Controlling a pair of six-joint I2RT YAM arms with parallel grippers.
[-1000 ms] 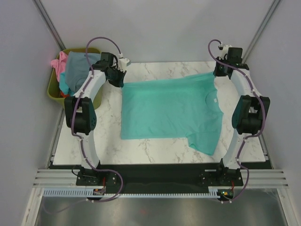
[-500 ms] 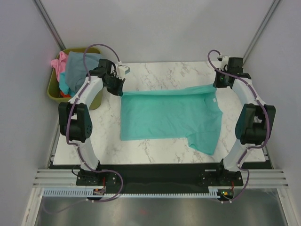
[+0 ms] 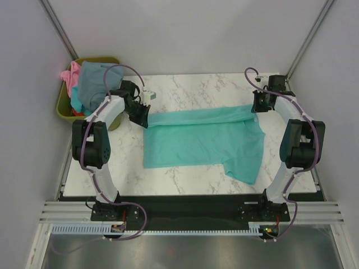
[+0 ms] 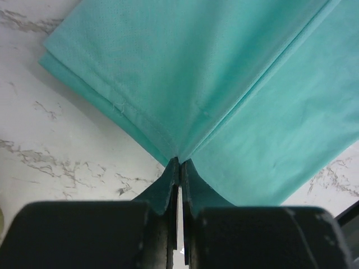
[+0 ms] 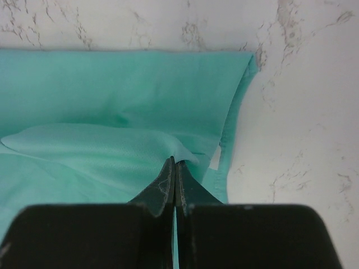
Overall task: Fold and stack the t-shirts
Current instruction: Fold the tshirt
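1. The teal t-shirt [image 3: 202, 140] lies on the marble table [image 3: 190, 84], to the right of the olive-green bin [image 3: 60, 106]. Its far edge is raised off the table and drawn into a band.
2. The left gripper [image 3: 141, 116] is closed on the shirt corner nearest the bin. The right gripper [image 3: 257, 106] is closed on the corner farthest from the bin, beside the collar.
3. The step in hand is judged to be the first fold, far edge onto the middle of the shirt. Both corners should be carried at equal height and pace, with the cloth kept taut between them. They should be let go only when the far edge reaches the middle.
4. The sleeve on the side away from the bin hangs out crooked and may need to be tucked in afterwards.
5. Only in the wrist views is the pinch itself seen: a stitched hem and doubled cloth at the left jaws, a small white label beside the right jaws.
6. Only in the top view are the whole shirt outline and the bin seen, with the grey-blue t-shirt [image 3: 92, 81] and the pink t-shirt [image 3: 70, 75] waiting in it.
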